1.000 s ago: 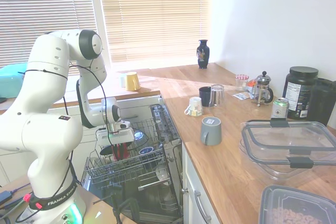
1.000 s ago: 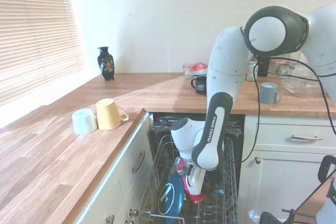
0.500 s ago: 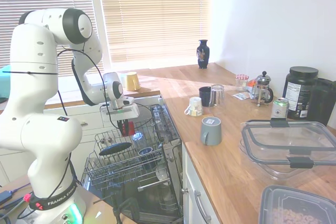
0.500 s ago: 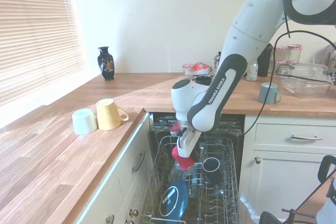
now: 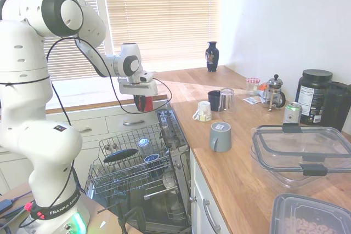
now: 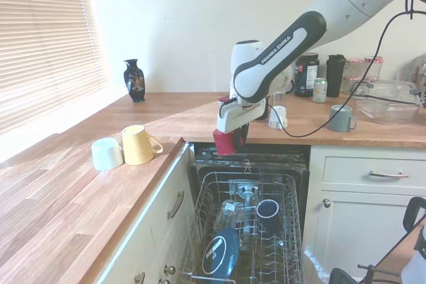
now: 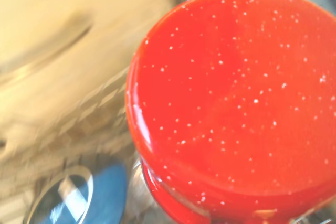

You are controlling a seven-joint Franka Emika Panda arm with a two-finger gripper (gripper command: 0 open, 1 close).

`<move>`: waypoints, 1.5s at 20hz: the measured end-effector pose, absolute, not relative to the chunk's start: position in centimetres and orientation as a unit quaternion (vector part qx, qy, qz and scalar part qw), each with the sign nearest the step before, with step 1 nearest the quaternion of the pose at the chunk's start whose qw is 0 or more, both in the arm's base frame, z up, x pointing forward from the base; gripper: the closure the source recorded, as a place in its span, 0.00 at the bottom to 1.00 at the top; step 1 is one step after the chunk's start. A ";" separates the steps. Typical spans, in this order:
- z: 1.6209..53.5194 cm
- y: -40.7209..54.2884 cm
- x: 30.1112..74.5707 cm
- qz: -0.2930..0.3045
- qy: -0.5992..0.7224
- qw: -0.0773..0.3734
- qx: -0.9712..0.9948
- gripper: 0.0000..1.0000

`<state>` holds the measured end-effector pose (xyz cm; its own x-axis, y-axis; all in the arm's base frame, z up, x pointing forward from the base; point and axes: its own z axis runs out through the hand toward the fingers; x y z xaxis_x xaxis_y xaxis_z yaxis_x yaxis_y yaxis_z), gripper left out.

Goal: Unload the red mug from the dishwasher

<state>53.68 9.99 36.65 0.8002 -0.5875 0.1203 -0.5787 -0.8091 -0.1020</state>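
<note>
The red mug [image 5: 144, 103] [image 6: 229, 142] hangs in the air above the back of the open dishwasher [image 5: 137, 168] [image 6: 249, 231], at about counter height. My gripper [image 5: 142, 100] [image 6: 232, 136] is shut on it from above. In the wrist view the glossy red mug [image 7: 236, 103] fills most of the picture, with blurred rack wires and a blue dish [image 7: 79, 203] behind it. The pulled-out wire rack [image 6: 286, 191] still holds a blue plate [image 6: 218, 252], a dark cup [image 6: 268, 209] and glassware.
A yellow mug [image 6: 140, 144] and a pale mug [image 6: 106, 153] lie on the counter left of the dishwasher. A grey mug [image 5: 220, 136], white cup [image 5: 203, 111], dark cup [image 5: 214, 100], glass, French press [image 5: 273, 92] and plastic containers [image 5: 301, 154] stand on the right counter. A black vase [image 5: 212, 56] stands at the back.
The arm has lifted the red mug out of the rack, up and toward the back, from between the wires to counter height above the dishwasher.
</note>
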 end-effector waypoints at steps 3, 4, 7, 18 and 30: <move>38.3 7.3 55.5 -0.073 0.343 0.042 -0.935 1.00; 38.7 6.4 56.2 -0.071 0.353 0.046 -0.932 1.00; 39.0 4.0 58.2 -0.061 0.378 0.050 -0.923 1.00; 36.6 -2.6 64.4 -0.029 0.417 0.032 -0.908 1.00; 34.0 -3.8 67.4 -0.013 0.429 0.018 -0.903 0.00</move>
<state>67.44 -3.82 33.96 0.6316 -0.7753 0.0082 -0.7743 -0.6313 -0.0433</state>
